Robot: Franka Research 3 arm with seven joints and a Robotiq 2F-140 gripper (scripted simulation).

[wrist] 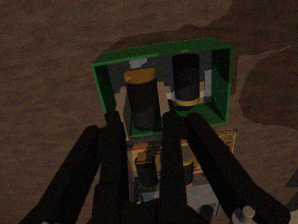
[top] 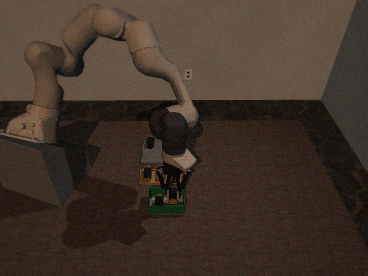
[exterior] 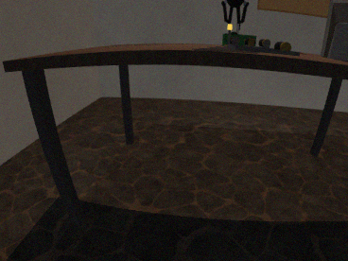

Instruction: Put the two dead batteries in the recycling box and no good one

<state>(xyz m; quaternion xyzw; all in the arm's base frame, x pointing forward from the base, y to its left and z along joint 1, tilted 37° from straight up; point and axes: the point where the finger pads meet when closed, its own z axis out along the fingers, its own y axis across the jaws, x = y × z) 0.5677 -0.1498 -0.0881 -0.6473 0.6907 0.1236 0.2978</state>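
The green recycling box (top: 167, 210) (exterior: 227, 40) (wrist: 226, 87) stands upright. My gripper (top: 173, 189) (exterior: 234, 23) (wrist: 143, 94) points down at it and is shut on a black battery (top: 173, 194) (wrist: 142, 95) with an orange end. The held battery overlaps the box's opening; its exact height over the floor is hard to tell. Another black battery (top: 159, 200) (wrist: 187, 77) lies in the box on the other side. The bulb (exterior: 230, 27) glows yellow. The wooden holder (top: 142, 182) (wrist: 229, 142) behind the box carries batteries, partly hidden by my fingers.
A grey tray (top: 145, 159) stands behind the holder with a dark battery (top: 150, 143) at its back. In the exterior view, more batteries (exterior: 264, 43) (exterior: 284, 46) show beside the box. Box, holder and tray stand close together.
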